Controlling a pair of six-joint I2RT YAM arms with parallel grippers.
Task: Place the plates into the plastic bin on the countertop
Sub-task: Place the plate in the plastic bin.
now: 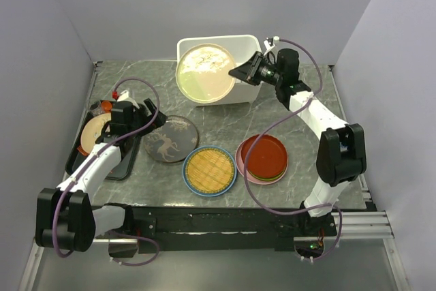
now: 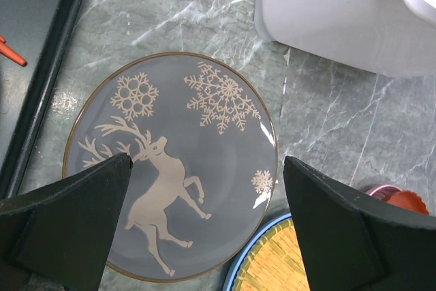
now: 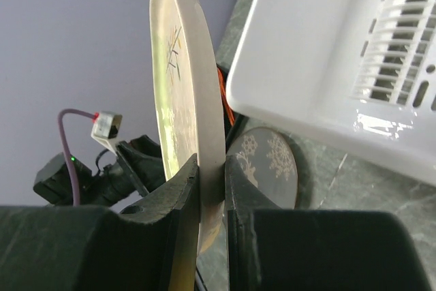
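Two white arms, black joints
Left arm (image 1: pixel 92 168), right arm (image 1: pixel 313 112): white links, matte black claw fingers (image 2: pixel 75 223), looping purple cables (image 1: pixel 300 41).

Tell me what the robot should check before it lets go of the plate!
1. Right gripper pinches the cream plate by its rim: ok.
2. Plate is over the bin: ok in the top view, though it covers the bin's front-left corner.
3. Plate's lower edge is clear of the bin's rim: cannot tell.
4. Bin has room: ok, the floor that shows is bare.
5. Left gripper is out of the way: ok, it is open over the deer plate, apart from the bin.
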